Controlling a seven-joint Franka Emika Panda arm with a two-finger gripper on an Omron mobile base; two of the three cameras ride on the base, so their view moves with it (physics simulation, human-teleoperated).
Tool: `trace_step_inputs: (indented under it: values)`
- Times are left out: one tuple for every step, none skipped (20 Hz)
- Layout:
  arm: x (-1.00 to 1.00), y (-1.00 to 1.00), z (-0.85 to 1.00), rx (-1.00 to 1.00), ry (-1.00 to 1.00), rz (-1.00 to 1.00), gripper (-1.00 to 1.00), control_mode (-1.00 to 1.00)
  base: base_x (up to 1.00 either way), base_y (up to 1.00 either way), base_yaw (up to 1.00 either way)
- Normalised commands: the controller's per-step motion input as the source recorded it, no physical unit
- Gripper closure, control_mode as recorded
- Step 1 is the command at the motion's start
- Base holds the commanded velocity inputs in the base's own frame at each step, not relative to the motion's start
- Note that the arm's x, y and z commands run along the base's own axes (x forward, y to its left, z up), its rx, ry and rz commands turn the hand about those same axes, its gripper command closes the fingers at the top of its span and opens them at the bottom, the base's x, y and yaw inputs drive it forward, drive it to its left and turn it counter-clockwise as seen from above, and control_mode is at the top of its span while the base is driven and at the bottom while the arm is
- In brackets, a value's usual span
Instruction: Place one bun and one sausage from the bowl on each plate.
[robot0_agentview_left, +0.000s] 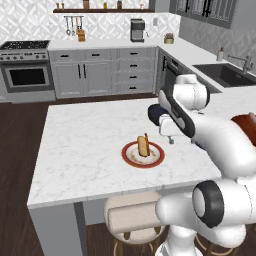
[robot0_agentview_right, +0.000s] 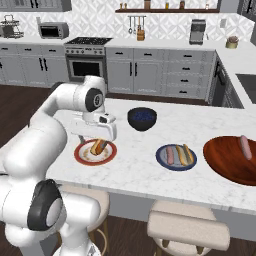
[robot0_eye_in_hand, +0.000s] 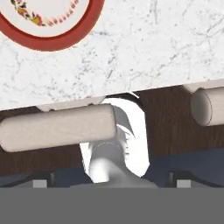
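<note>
Two plates sit on the island counter (robot0_agentview_right: 150, 165), both toward its front edge: the white plate (robot0_agentview_right: 95, 152) with the orange-red rim already carries a bun (robot0_agentview_right: 98, 146) with what looks like a sausage tucked alongside, and the blue plate (robot0_agentview_right: 175, 157) beside it holds a bun (robot0_agentview_right: 187, 154) and a sausage (robot0_agentview_right: 170, 155) as well. My gripper (robot0_agentview_right: 97, 131) hangs well above the counter, to the right and front of the white plate, jaws spread wide and holding nothing. At the counter's right end lies the large reddish-brown bowl (robot0_agentview_right: 230, 160), with one sausage (robot0_agentview_right: 245, 146) left in it; the small dark bowl (robot0_agentview_right: 142, 119) stands farther back. Judged from this, both plates seem served — little remains. Buns I expect to be light and soft, easily crushed, so best pinched gently across the middle; sausages are firmer but smooth and likely to roll — take them across the short width, at mid-length.
</note>
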Motion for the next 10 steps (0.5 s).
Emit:
trace_step_inputs:
  values:
    - [-0.60, 0.00, 0.37, 0.00, -0.53, 0.10, -1.00, -1.00, 0.00, 0.00, 0.00]
    - [-0.49, 0.00, 0.32, 0.03, -0.54, 0.12, -1.00, -1.00, 0.00, 0.00, 0.00]
    - [-0.49, -0.05, 0.21, 0.03, -0.45, 0.09, -1.00, -1.00, 0.00, 0.00, 0.00]
    - [-0.40, 0.00, 0.21, 0.03, -0.41, 0.11, -1.00, -1.00, 0.00, 0.00, 0.00]
    - [-0.42, 0.00, 0.24, 0.02, -0.42, 0.11, -1.00, -1.00, 0.00, 0.00, 0.00]
    - [-0.26, -0.01, 0.19, 0.02, -0.26, 0.07, -1.00, -1.00, 0.00, 0.00, 0.00]
    - [-0.11, -0.07, 0.09, 0.02, -0.15, 0.05, -1.00, -1.00, 0.00, 0.00, 0.00]
    - [0.00, -0.06, 0.26, 0.04, -0.01, 0.06, -1.00, -1.00, 0.00, 0.00, 0.00]
    - [0.00, -0.03, 0.26, 0.00, 0.00, 0.08, -1.00, -1.00, 0.00, 0.00, 0.00]
    - [0.00, -0.06, 0.26, 0.00, 0.00, 0.07, -1.00, -1.00, 0.00, 0.00, 0.00]
